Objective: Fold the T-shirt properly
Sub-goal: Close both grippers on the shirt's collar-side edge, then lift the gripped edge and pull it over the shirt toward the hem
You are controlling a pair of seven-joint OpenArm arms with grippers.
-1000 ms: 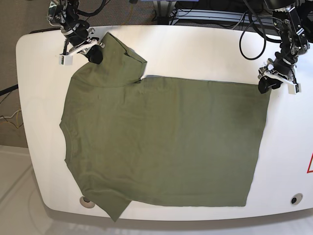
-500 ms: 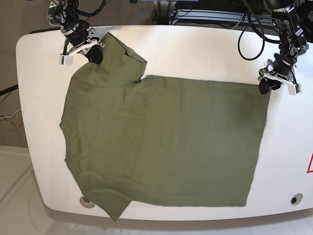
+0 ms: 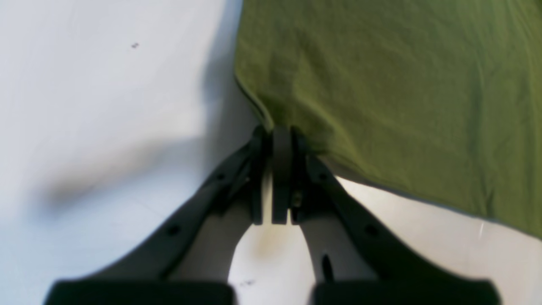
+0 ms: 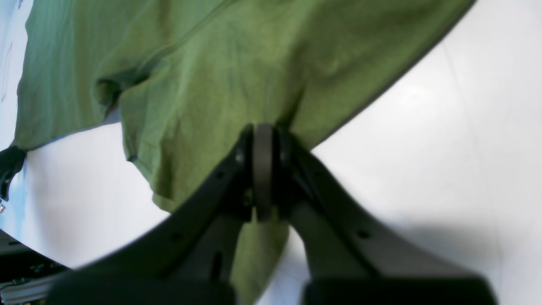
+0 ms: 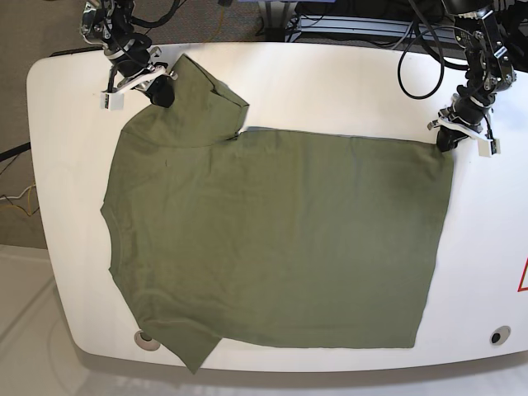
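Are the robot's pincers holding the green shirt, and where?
Yes. The left pincer is shut on the T-shirt at a bottom hem corner; the right pincer is shut on its far sleeve edge.

A glossy white surface (image 5: 330, 91) with rounded corners fills most of the base view, its sheen catching soft, even light from above. Near its front edge sit two small round fittings, one at the lower left (image 5: 148, 338) and one at the lower right (image 5: 496, 336), and part of a red triangle marking (image 5: 522, 276) shows at the right edge. Behind it lie brownish carpet (image 5: 41, 25), black cables (image 5: 412, 49) and a grey metal frame (image 5: 363, 25). Pale flooring (image 5: 25, 330) shows lower left.
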